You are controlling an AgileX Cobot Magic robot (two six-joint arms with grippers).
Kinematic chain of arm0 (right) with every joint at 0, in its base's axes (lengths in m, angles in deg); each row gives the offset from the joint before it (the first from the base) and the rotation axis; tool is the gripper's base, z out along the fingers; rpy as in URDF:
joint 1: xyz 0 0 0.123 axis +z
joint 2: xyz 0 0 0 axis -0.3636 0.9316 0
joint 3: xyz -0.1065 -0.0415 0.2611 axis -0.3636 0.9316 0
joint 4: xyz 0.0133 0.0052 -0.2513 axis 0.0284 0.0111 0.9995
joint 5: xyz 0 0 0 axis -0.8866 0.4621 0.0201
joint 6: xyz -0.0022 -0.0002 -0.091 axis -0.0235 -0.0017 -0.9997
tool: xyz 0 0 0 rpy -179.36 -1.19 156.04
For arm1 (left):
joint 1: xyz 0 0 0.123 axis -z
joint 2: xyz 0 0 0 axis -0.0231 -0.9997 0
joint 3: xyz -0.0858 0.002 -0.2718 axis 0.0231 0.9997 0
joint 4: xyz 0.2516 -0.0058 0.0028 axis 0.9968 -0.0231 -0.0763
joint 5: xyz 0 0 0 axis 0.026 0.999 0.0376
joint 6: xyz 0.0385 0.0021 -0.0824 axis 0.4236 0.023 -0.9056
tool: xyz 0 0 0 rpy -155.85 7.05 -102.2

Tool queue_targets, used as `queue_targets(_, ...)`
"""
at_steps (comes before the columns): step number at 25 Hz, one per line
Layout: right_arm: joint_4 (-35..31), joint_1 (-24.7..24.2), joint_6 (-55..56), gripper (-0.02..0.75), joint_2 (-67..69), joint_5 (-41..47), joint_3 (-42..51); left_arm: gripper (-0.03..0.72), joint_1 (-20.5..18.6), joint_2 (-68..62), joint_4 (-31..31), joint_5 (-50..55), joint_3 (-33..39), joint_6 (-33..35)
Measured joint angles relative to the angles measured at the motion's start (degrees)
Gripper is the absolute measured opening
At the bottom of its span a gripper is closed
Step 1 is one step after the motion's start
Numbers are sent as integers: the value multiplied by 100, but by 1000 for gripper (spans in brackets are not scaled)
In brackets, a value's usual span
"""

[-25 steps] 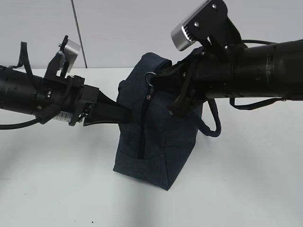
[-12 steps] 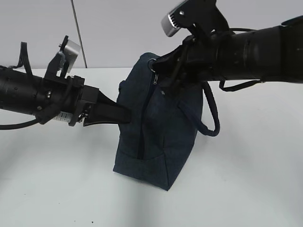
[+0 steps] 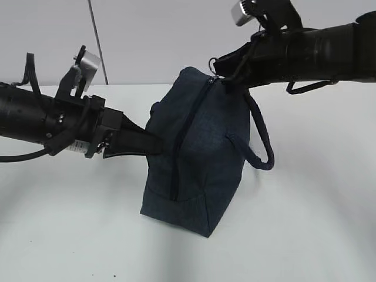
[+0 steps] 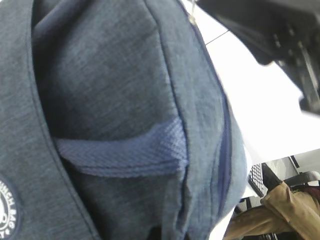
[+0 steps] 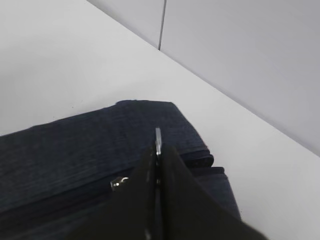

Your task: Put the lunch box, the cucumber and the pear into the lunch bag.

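The dark navy lunch bag (image 3: 200,170) stands upright on the white table, its loop handle (image 3: 262,141) hanging on the right side. My left gripper (image 3: 155,143) is shut on the fabric of the bag's left side; the left wrist view is filled by the bag (image 4: 115,90) and its white round logo (image 4: 6,207). My right gripper (image 3: 218,66) is shut on the metal ring pull (image 5: 158,137) at the bag's top edge and holds it taut. The zipper (image 3: 179,147) runs shut up the front. The lunch box, cucumber and pear are out of view.
The white table (image 3: 305,223) stretches round the bag, with a grey wall (image 3: 147,35) behind it. In the left wrist view a keyboard (image 4: 256,177) and someone in tan clothing (image 4: 280,210) show beyond the table.
My right gripper has moved level across the table with the ring pull, drawing the zipper slider along to the bag's top. The left gripper has kept its hold.
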Motion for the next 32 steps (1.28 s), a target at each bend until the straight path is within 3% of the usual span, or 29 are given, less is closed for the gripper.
queue_targets(9, 34, -739, 511, 6, 678, 1054, -488, -15, 11, 0, 23, 0, 0, 0)
queue_targets(26, 100, -1000, 1097, 6, 1613, 1488, -1370, -13, 18, -8, 17, 17, 0, 0)
queue_targets(29, 100, -1013, 1219, 6, 1613, 1636, -1382, 37, 18, -12, -31, 44, 0, -41)
queue_targets(32, 129, -1013, 1327, 6, 1613, 1695, -1382, 201, 18, -6, -137, 128, 0, -149)
